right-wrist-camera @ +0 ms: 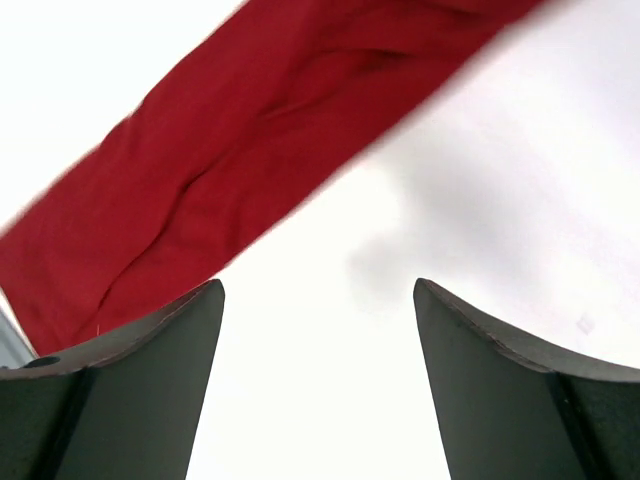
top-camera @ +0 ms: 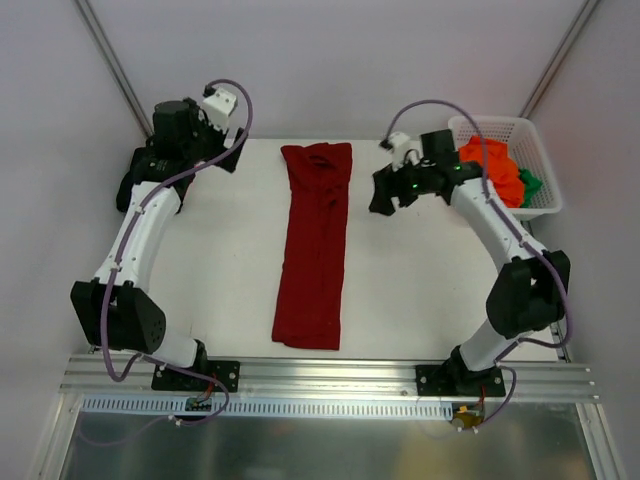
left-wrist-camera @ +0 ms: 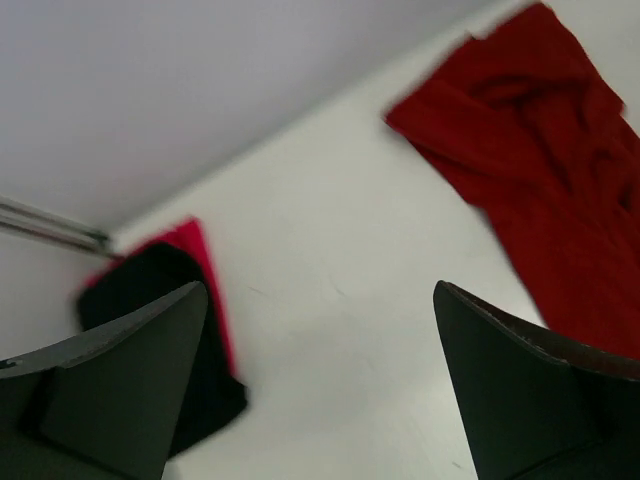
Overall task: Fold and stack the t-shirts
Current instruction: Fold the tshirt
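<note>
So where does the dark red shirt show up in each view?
Top external: dark red shirt, a long strip down the middle of the picture.
Left wrist: the shirt fills the upper right corner.
Right wrist: the shirt runs as a diagonal band across the upper left.
Shared landmark: the white table under it in all three.

White table (top-camera: 420,290), basket (top-camera: 495,127), rail (top-camera: 330,375), two poles.
Lattice plastic basket upright at the table's far right corner. Ribbed metal rail along the near edge, grey metal sheet (top-camera: 330,450) just in front. Left pole (top-camera: 108,58) and right pole (top-camera: 562,45) slanting up against pale walls at the far corners.
</note>
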